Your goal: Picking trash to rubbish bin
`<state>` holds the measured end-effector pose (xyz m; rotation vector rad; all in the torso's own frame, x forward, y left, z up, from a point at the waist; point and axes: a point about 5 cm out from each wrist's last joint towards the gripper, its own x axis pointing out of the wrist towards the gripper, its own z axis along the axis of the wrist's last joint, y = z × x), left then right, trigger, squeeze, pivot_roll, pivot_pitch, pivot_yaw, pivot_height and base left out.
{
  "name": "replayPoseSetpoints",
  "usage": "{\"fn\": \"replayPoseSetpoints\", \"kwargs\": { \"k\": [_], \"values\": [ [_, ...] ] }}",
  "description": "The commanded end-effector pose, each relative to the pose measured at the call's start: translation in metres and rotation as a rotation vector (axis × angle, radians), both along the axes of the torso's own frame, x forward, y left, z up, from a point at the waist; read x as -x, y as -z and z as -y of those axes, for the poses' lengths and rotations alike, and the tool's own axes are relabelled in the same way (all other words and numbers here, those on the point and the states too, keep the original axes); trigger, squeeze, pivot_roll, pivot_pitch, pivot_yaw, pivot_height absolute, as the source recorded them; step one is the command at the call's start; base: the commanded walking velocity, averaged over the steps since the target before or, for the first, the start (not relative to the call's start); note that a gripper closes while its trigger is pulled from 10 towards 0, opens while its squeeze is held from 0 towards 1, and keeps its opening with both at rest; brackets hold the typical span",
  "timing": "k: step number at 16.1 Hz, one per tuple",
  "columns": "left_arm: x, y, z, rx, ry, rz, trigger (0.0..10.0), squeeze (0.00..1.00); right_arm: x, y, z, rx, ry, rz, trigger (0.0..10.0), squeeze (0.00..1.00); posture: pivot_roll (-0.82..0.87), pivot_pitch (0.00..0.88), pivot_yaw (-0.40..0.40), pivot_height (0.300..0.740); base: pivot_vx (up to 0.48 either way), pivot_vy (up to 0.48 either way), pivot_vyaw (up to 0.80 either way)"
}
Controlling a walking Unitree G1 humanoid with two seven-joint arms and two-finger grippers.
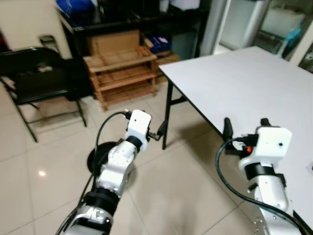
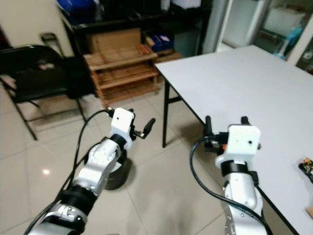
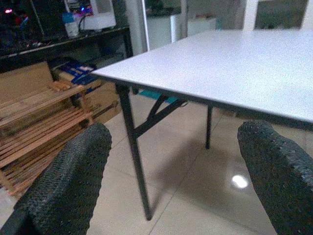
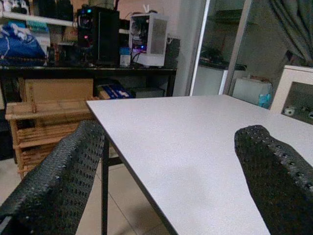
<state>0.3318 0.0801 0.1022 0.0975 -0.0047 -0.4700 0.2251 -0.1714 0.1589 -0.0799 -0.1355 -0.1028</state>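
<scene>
A white table [image 1: 244, 83] fills the right side. Near its right edge lies a small dark scrap [image 2: 305, 166], with a brownish bit [image 2: 309, 211] closer to me. On the floor under my left arm sits a dark round container [image 2: 117, 175], possibly the bin. My left gripper [image 1: 159, 131] is open and empty, held above the tiles and facing the table leg [image 3: 134, 152]. Over the table's near edge my right gripper [image 1: 246, 125] stands open and empty, its fingers [image 4: 58, 176] wide apart and pointing across the bare tabletop [image 4: 186, 142].
A black folding chair [image 1: 34, 78] stands at the left. A low wooden rack [image 1: 122, 73] is to the right of it, against a dark shelf with cardboard boxes [image 1: 115, 41]. Pale glossy tiles [image 1: 44, 147] cover the floor between me and the rack.
</scene>
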Motion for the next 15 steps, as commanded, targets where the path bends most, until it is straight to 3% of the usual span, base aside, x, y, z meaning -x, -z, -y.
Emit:
{"fn": "replayPoseSetpoints", "kwargs": {
  "k": [1,5,15],
  "values": [
    [-0.0038,-0.0039,-0.0007,0.009,0.008,-0.006,10.0,0.0,-0.0003,0.0012,0.0004,-0.007,0.005,-0.007,10.0,0.0,0.03,0.044,-0.033,0.74,0.0,0.0,0.0],
    [-0.0049,-0.0063,-0.0005,0.052,0.041,-0.015,10.0,0.0,-0.0017,0.0016,-0.001,-0.008,0.003,-0.01,10.0,0.0,0.03,0.04,-0.03,0.74,0.0,0.0,0.0],
    [-0.0078,-0.0069,-0.0026,0.022,0.028,-0.015,10.0,0.0,0.0016,0.0051,-0.0043,-0.024,0.006,-0.032,10.0,0.0,0.03,0.06,-0.023,0.74,0.0,0.0,-0.78]
  ]
}}
